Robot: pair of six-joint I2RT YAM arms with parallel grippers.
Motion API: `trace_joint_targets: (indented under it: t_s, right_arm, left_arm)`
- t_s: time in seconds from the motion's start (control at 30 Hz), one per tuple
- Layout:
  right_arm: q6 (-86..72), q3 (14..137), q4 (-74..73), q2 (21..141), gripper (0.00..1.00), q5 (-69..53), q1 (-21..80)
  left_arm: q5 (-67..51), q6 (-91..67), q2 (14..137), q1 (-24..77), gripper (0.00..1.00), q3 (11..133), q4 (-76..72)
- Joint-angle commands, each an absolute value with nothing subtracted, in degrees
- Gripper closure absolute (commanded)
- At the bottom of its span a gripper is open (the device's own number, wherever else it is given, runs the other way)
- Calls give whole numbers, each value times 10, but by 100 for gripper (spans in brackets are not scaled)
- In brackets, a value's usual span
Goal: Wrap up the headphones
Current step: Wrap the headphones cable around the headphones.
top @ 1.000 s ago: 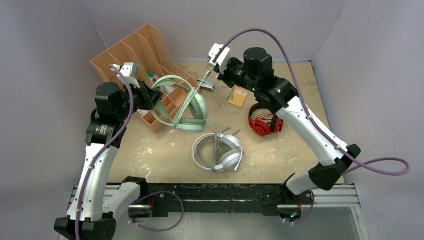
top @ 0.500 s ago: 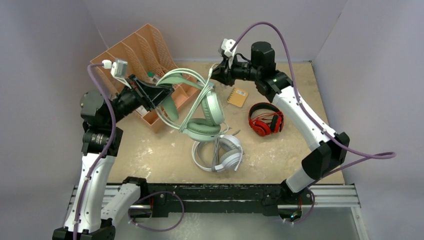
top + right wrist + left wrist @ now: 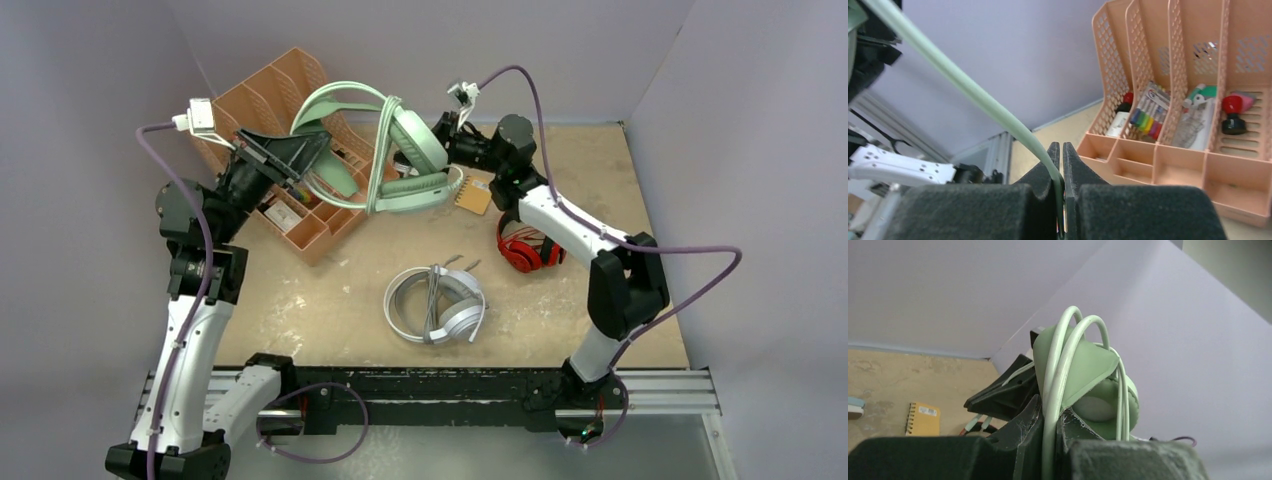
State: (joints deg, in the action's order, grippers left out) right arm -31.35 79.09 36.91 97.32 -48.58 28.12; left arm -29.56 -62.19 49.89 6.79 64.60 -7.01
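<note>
Between the jaws of the left gripper (image 3: 1049,422), pale green strands of the mint-green headset (image 3: 405,150) are being pinched tight; whether hoop wire or cord cannot be told. The headset is being held high above the table (image 3: 330,290), just beside the peach organiser (image 3: 285,95). That is probably being done so turns can be laid around it without snagging.

The right gripper (image 3: 1061,150) is being clamped on the green cord (image 3: 973,90), which is being drawn taut up and away from the jaws. This is judged to be tension for winding.

The white headset (image 3: 437,305) and the red and black headset (image 3: 530,245) are lying on the table, well apart from both grippers and not being handled.

No brand is being made out on any headset. The label on the yellow notebook (image 3: 478,192) is too small to be read, and no legible print is being shown by the markers in the organiser.
</note>
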Motion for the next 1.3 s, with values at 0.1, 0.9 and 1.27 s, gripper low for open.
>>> trace_joint_targets:
  t_s: [0.1,0.9,1.27]
  right_arm:
    - [-541,744,621,1004,100,-460,297]
    - [-101,793,-138,844,10,-326,277]
    - [-77,850,-283,754,1,-132,235]
  left_arm:
    - [-174,-734,492,69,100,641,-222]
    - [-222,-624,473,69,100,542,-285]
    - [-235,-550,462,69,100,519,-227]
